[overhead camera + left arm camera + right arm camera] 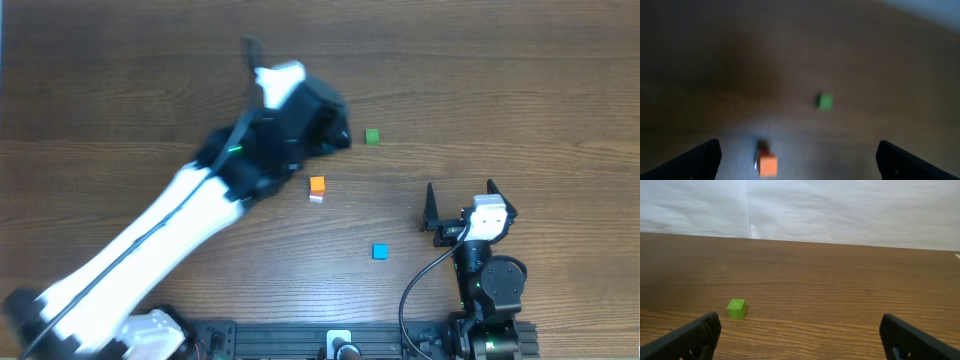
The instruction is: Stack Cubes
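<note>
**Q:** What are you working on, and what is behind it?

**A:** A brown wood-grain table. Beyond its far edge, straight ahead of your right gripper, hangs a white backdrop with a vertical seam.

**Q:** How do your tools stand?

**A:** Both are spread wide and hold nothing. Your left gripper hangs above the table, with the orange cube well below it, between the lines of its fingers. Your right gripper is raised, near its own base.

**Q:** Where are the other cubes?

**A:** The green cube lies ahead of your left gripper, farther out than the orange one. It is also well ahead of your right gripper. The blue cube sits near your right gripper, off to its left side and apart from the other two.

**Q:** Anything in your way?

**A:** Nothing lies between your left gripper and the green cube. A small piece touches the orange cube. You cannot tell what it is.
</note>
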You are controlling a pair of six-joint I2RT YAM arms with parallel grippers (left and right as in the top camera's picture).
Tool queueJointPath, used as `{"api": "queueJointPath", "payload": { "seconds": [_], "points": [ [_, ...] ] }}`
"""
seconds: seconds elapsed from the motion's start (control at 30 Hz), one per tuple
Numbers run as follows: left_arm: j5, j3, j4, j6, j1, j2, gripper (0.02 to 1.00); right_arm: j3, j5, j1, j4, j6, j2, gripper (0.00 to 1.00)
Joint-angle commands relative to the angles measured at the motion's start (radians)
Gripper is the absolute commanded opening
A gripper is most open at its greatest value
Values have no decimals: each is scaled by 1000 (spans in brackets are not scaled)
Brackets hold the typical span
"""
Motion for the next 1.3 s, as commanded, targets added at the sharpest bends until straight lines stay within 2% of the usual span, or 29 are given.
{"api": "queueJointPath", "payload": {
  "seconds": [0.03,0.23,0.37,0.47,0.57,0.7,0.87,1.3],
  "points": [
    [-81,14,35,103,171,-182,996,-5,-5,-5,-2,-5,-7,993],
    [18,11,71,287,402,-345,998,-5,-5,-5,-2,-5,-7,991],
    [50,-39,80,336,499,-454,998,-5,-5,-5,-2,-5,-7,993],
    [137,-186,167,389,570,-602,998,-5,-5,-5,-2,-5,-7,993],
    [216,-394,341,435,612,-749,998,-5,-5,-5,-2,-5,-7,993],
    [282,-676,541,438,656,-930,998,-5,-5,-5,-2,-5,-7,991],
    [307,-1052,756,465,702,-1189,998,-5,-5,-5,-2,-5,-7,991],
    [306,-1300,925,537,758,-1426,998,-5,-5,-5,-2,-5,-7,993]
  ]
}}
